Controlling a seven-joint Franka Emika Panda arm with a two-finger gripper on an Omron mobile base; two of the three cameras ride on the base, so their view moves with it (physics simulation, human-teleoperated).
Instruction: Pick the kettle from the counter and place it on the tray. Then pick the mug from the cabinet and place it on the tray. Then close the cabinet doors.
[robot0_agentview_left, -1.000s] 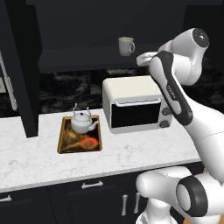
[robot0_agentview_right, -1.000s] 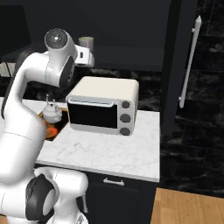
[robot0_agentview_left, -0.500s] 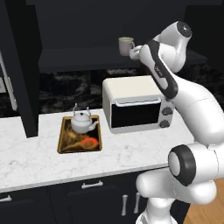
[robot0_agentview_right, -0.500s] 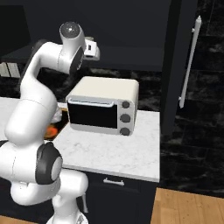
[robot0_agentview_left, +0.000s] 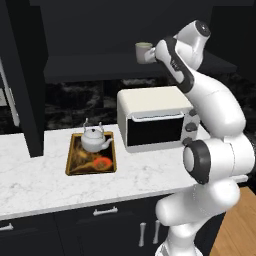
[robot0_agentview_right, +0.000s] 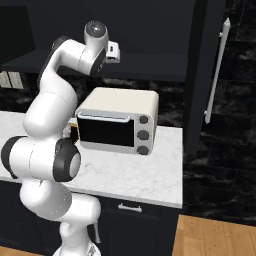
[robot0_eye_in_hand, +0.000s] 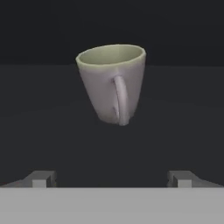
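The white arm (robot0_agentview_right: 60, 100) reaches up into the cabinet (robot0_agentview_right: 145, 40) above the toaster oven (robot0_agentview_right: 117, 120).

An off-white mug (robot0_eye_in_hand: 113, 83) with a pale green interior against a black cabinet (robot0_agentview_left: 100, 45); a white-grey kettle (robot0_agentview_left: 95, 140) on a dark brown, gold-rimmed tray (robot0_agentview_left: 73, 161) with an orange-red spot; grey-veined white marble counter (robot0_agentview_left: 45, 182); cream toaster oven (robot0_agentview_left: 155, 120).

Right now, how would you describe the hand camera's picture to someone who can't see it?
An off-white mug stands on a dark cabinet shelf, its handle turned toward the camera. The robot's two fingers sit wide apart at the bottom, open and not yet touching it.
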